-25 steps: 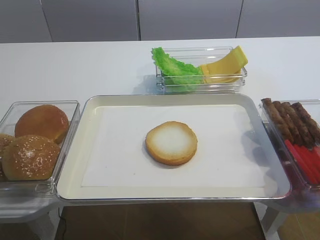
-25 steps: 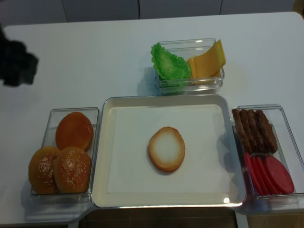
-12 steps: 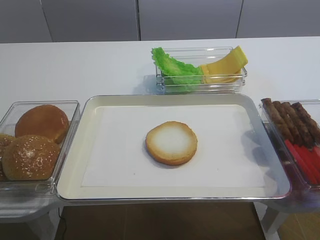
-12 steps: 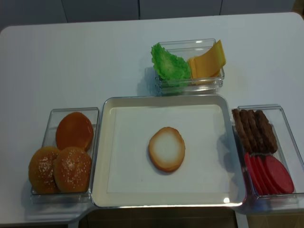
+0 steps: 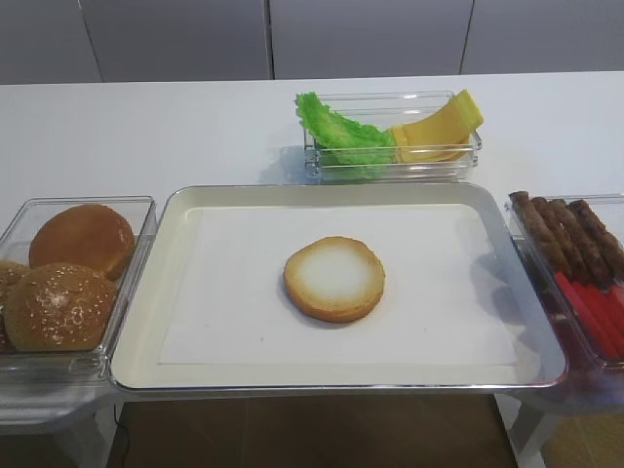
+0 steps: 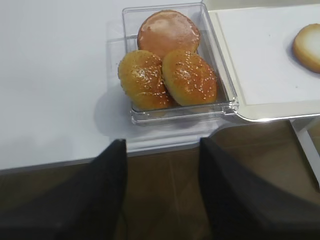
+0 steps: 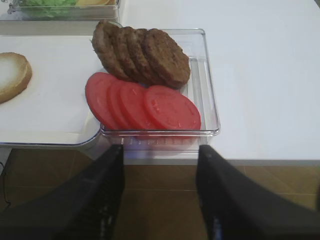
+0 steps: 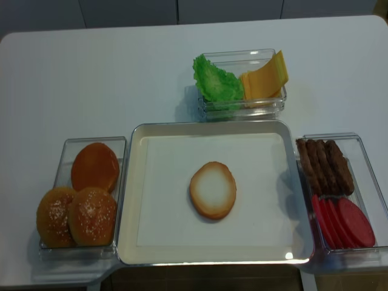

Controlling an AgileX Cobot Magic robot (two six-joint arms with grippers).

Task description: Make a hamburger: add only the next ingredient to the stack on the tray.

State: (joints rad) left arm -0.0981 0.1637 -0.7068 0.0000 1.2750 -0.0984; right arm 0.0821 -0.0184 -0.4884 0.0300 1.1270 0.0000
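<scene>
Bun half (image 5: 333,278) lies cut face up mid tray (image 5: 146,331), ready for a topping, patties (image 7: 142,52) and tomato slices (image 7: 142,105) binned just right of it, sesame buns (image 6: 167,77) left; my left hand (image 6: 162,192) and right hand (image 7: 160,192) hang released off the counter (image 8: 91,79) edge, grasping nothing.

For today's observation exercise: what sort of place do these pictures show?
Probably a staged burger-assembly station on a white table, not a real kitchen: a tray holding one bun half, ringed by clear bins of sorted ingredients.
</scene>
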